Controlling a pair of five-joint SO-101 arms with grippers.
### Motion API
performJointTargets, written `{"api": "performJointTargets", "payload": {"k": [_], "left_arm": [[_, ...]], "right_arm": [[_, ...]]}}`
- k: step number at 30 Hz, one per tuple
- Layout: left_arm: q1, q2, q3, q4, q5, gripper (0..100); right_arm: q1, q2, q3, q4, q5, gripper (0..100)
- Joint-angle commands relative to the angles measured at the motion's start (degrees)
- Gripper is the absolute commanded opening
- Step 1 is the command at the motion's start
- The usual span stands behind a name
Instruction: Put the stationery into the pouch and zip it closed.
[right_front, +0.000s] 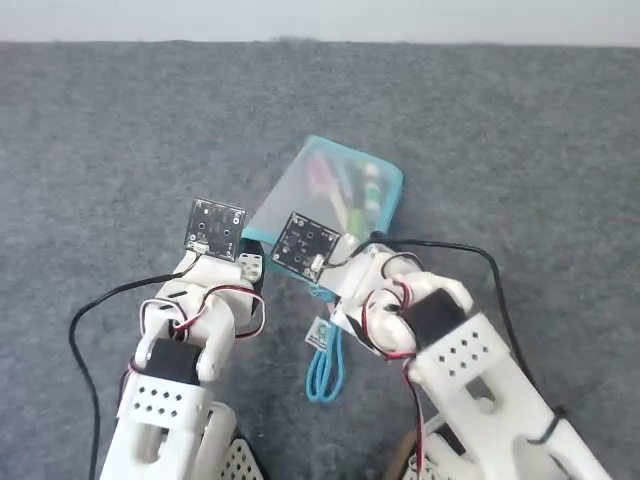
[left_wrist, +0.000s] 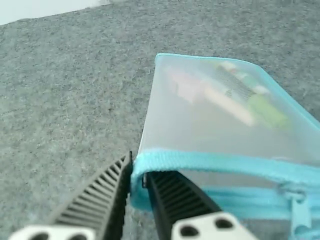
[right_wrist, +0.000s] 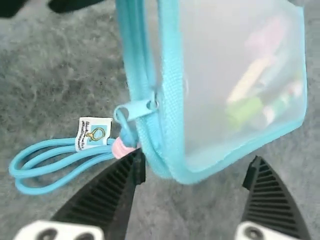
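A: Where's the pouch?
B: One zip-side corner sits clamped in the left gripper — stationery inside.
A: And the right gripper?
B: Fingers spread wide, straddling the other corner — zip pull just beside one finger.

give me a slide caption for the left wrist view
Left pincer clamps the zipper-edge corner of the translucent pouch, stationery inside, on a grey mat.
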Motion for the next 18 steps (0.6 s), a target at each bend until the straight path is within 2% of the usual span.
{"api": "performJointTargets", "payload": {"k": [1,8,12,18], "left_arm": [[-0.53,0.26,-4.00,0.00,0.97,1],[-0.44,0.26,-4.00,1.05,0.97,1],[-0.44,0.26,-4.00,1.05,0.97,1],[-0.44,0.26,-3.91,1.14,0.88,1]], "right_arm": [[0.75,6.20,-0.62,-5.05,0.44,31.4],[6.02,11.74,-5.27,-10.07,-1.49,31.4],[5.76,12.88,-6.42,-12.88,-2.46,31.2],[4.97,13.85,-6.42,-16.57,-2.64,17.4]]}}
